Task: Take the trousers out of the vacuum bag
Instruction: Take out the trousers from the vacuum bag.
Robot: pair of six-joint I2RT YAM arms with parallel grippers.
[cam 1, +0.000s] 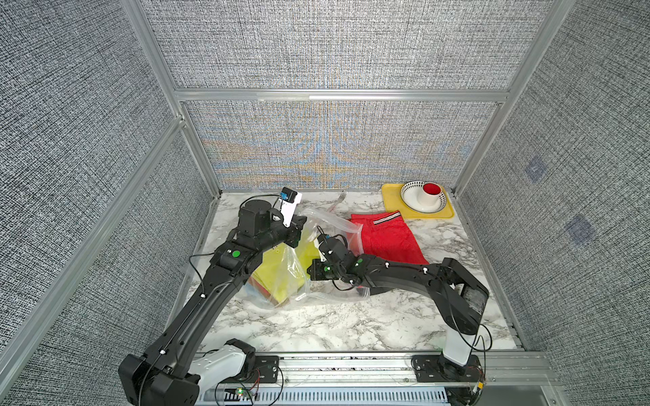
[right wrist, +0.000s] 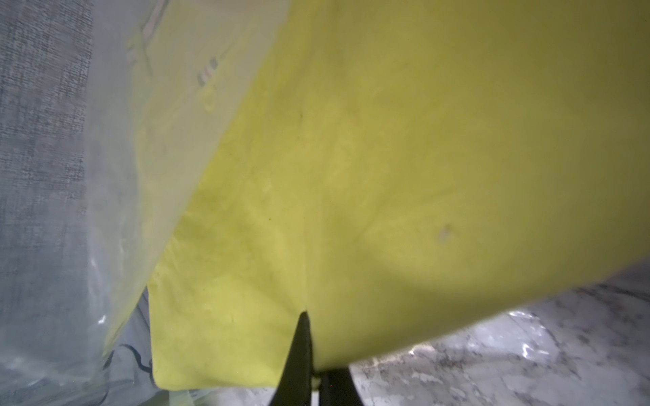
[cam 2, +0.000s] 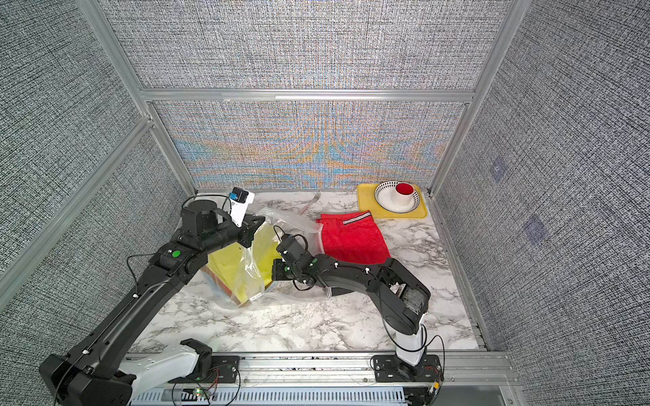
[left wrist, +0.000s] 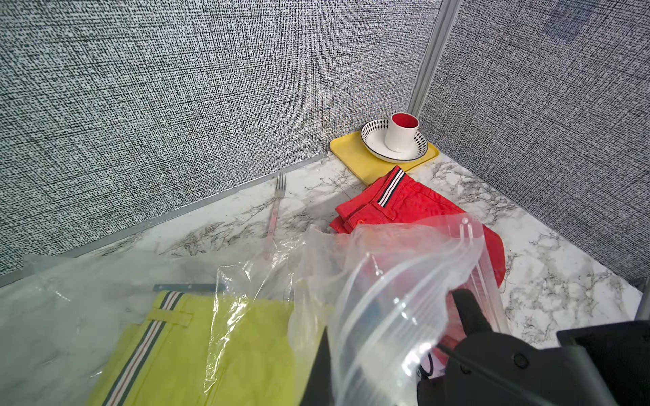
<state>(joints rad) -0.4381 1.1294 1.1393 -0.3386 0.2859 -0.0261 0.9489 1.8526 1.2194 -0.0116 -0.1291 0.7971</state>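
Left jaws: closed on bag (left wrist: 387, 281) rim, mouth lifted.
Right jaws: pinching yellow trousers (right wrist: 387, 158) inside the bag.
Red trousers (cam 1: 383, 239): out, on table (cam 1: 351, 327).
Risk: thin pinch slips; film snags cloth.

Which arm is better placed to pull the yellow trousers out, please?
Right. The right gripper has its jaws shut on the yellow trousers; the left gripper pinches the vacuum bag, holding it up.

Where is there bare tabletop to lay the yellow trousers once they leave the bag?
Two patches: the wide marble strip between the vacuum bag and the front rail, and the band between the red trousers and the right wall. Crowded: the middle, filled by the bag, and the back corner's yellow tray.
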